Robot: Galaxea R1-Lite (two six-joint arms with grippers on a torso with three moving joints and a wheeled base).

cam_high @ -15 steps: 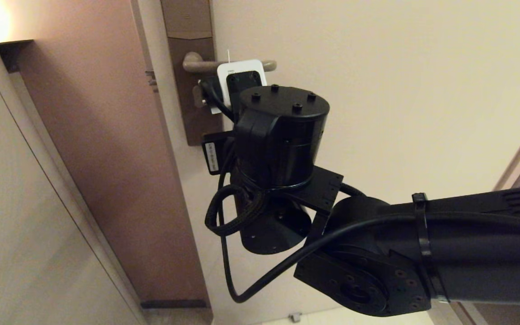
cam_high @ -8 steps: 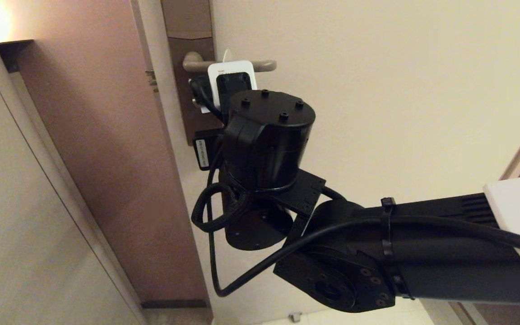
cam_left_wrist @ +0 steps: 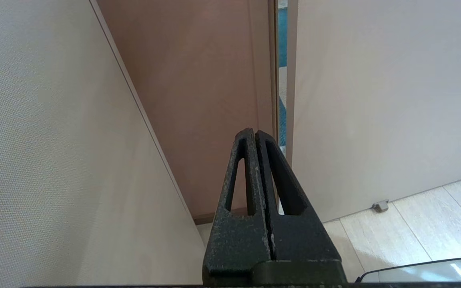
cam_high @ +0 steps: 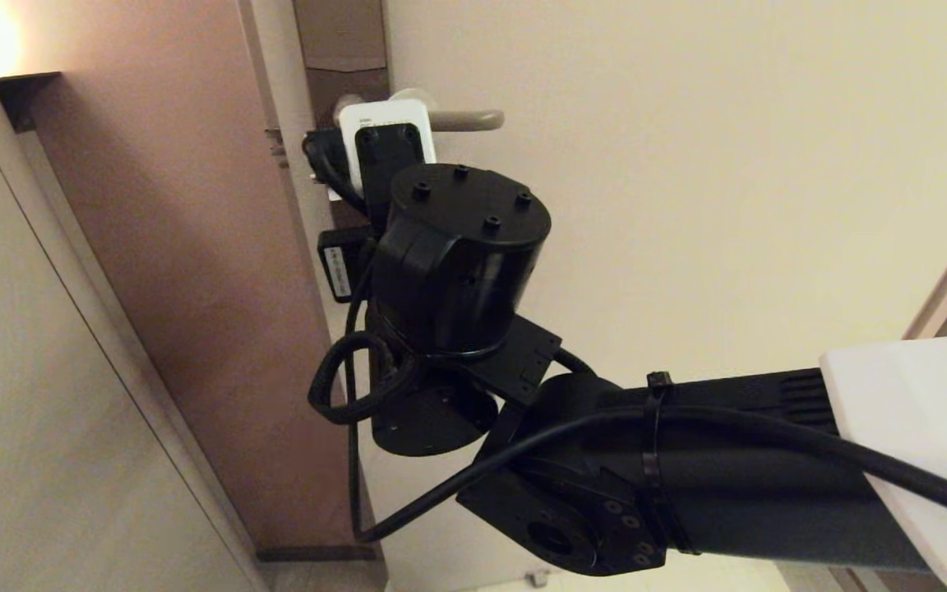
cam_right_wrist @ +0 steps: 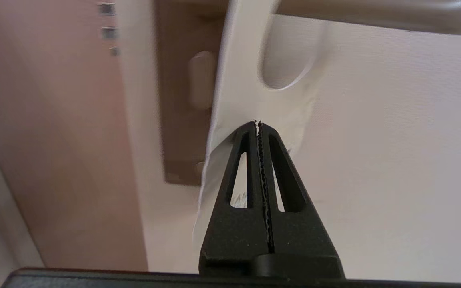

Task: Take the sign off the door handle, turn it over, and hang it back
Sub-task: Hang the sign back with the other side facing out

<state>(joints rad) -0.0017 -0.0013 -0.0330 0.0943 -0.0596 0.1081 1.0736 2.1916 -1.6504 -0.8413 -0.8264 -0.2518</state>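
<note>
Presently the right gripper (cam_right_wrist: 257,123) is raised to the door hardware, its fingers (cam_right_wrist: 246,168) pressed together on the sign (cam_right_wrist: 238,88), pinching the card just beneath its oval hole; the white face of the sign is turned toward the wrist camera, and any lettering on it cannot be read. The door handle (cam_right_wrist: 374,14) runs level above the sign; seen from the right wrist, the card's upper end reaches up across the lever, but whether the lever passes through the hole or merely lies beside it cannot be told. From the head view the right arm fills the middle of the scene, its black wrist housing hiding the gripper itself; the lever's free end (cam_high: 469,121) shows beyond it. The lock plate (cam_right_wrist: 174,120) stands tall and brown behind the sign, with a small thumb-turn knob (cam_right_wrist: 200,80) on it below the lever; both sit on a pale door (cam_high: 687,205), near its edge.

The left gripper (cam_left_wrist: 255,132) is parked low and well apart from the handle, pointing toward the narrow gap between the door's edge and a brown panel (cam_left_wrist: 198,88); its fingers (cam_left_wrist: 238,176) are pressed together with nothing between them. A small door stop (cam_left_wrist: 380,206) sits at the foot of the door on the pale tiled floor (cam_left_wrist: 422,224).
</note>
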